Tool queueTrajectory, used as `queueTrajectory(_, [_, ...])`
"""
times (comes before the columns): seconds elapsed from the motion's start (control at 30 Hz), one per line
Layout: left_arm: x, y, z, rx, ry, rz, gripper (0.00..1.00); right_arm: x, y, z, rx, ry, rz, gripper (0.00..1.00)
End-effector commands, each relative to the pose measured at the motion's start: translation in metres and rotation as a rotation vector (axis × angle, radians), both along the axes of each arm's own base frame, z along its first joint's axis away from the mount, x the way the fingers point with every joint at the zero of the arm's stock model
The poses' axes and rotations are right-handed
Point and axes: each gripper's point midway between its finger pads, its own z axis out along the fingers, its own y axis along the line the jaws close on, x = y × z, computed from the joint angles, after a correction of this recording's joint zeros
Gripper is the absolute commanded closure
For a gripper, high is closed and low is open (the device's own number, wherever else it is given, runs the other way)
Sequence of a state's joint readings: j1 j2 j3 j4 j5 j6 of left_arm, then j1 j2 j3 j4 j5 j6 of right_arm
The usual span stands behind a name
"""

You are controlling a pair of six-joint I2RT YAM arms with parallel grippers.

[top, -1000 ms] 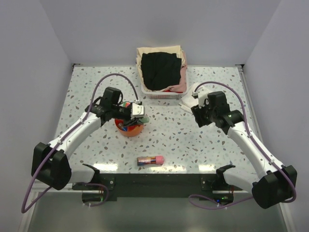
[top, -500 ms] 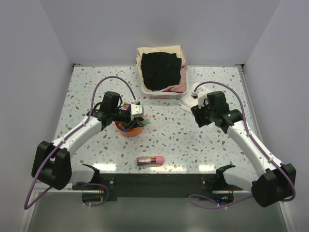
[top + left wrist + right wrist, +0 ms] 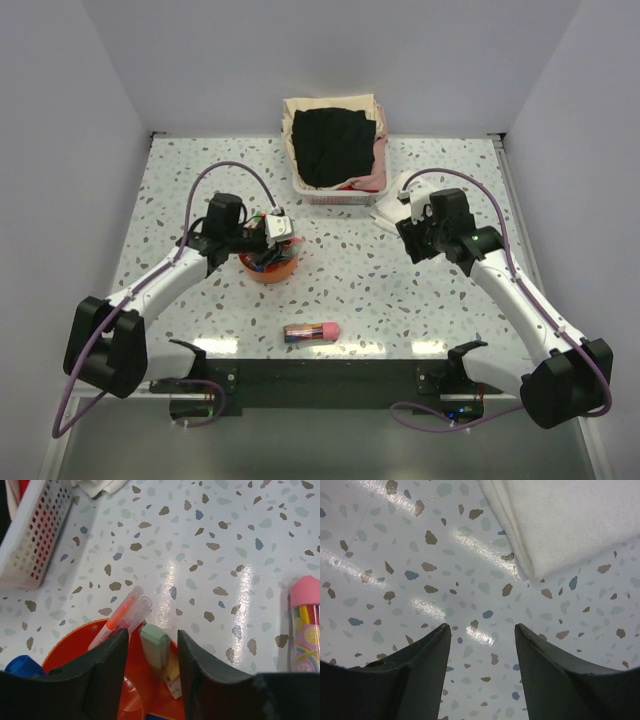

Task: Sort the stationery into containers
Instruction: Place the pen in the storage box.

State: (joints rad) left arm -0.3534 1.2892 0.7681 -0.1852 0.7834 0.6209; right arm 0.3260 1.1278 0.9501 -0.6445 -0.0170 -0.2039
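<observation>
The pale speckled stone-pattern table is mostly bare around the round orange plastic tray, which I'll use as my marker. Behind the tray and a little right stands the white mesh basket of dark clothes; further right of it lies the folded white cloth. The right gripper hangs well to the tray's right, beside that cloth, jaws parted with nothing between them. The left gripper hovers directly over the tray, jaws apart; a small pale green block sits between them down in the tray (I don't think it's pinched), next to an orange-tipped clear pen. One piece is outside the tray: a pink-capped tube with rainbow print, toward the near edge from the tray and slightly right, its long axis parallel to that edge, cap pointing right. The left arm looks nearer
</observation>
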Motion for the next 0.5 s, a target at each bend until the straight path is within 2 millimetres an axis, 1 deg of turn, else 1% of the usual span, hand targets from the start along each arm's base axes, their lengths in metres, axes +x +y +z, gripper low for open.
queueTrajectory(0.0, [0.015, 0.000, 0.047, -0.062, -0.168, 0.033, 0.46, 0.006, 0.000, 0.014, -0.005, -0.029, 0.008, 0.42])
queueTrajectory(0.07, [0.018, -0.001, 0.070, -0.079, -0.204, 0.042, 0.39, 0.007, 0.000, 0.016, -0.003, -0.034, 0.007, 0.42])
queueTrajectory(0.1, [0.018, 0.000, 0.075, -0.077, -0.204, 0.046, 0.37, 0.007, 0.001, 0.015, -0.002, -0.033, 0.009, 0.42])
queueTrajectory(0.13, [0.022, 0.001, 0.092, -0.087, -0.234, 0.061, 0.33, 0.007, 0.001, 0.015, 0.000, -0.033, 0.010, 0.42])
queueTrajectory(0.17, [0.021, 0.002, 0.105, -0.095, -0.263, 0.069, 0.30, 0.007, 0.002, 0.015, 0.002, -0.035, 0.012, 0.42])
queueTrajectory(0.2, [0.020, 0.004, 0.111, -0.094, -0.268, 0.074, 0.27, 0.007, 0.002, 0.016, 0.005, -0.036, 0.013, 0.42])
queueTrajectory(0.23, [0.019, 0.004, 0.125, -0.101, -0.294, 0.073, 0.22, 0.007, 0.003, 0.016, 0.008, -0.036, 0.017, 0.42])
queueTrajectory(0.3, [0.004, 0.005, 0.125, -0.084, -0.249, 0.044, 0.16, 0.006, 0.003, 0.016, 0.015, -0.034, 0.018, 0.42])
queueTrajectory(0.33, [-0.002, 0.003, 0.132, -0.063, -0.275, -0.002, 0.15, 0.005, 0.003, 0.015, 0.017, -0.034, 0.018, 0.42])
queueTrajectory(0.37, [-0.021, 0.006, 0.110, 0.000, -0.168, -0.034, 0.15, 0.005, 0.004, 0.016, 0.022, -0.041, 0.019, 0.42])
queueTrajectory(0.4, [-0.037, -0.003, 0.103, 0.040, -0.145, -0.099, 0.14, 0.004, 0.004, 0.013, 0.027, -0.037, 0.017, 0.42])
queueTrajectory(0.43, [-0.043, -0.001, 0.094, 0.113, -0.149, -0.119, 0.15, 0.004, 0.005, 0.013, 0.033, -0.041, 0.017, 0.42])
queueTrajectory(0.47, [-0.071, -0.007, 0.076, 0.178, -0.083, -0.192, 0.15, 0.003, 0.005, 0.013, 0.038, -0.047, 0.016, 0.41])
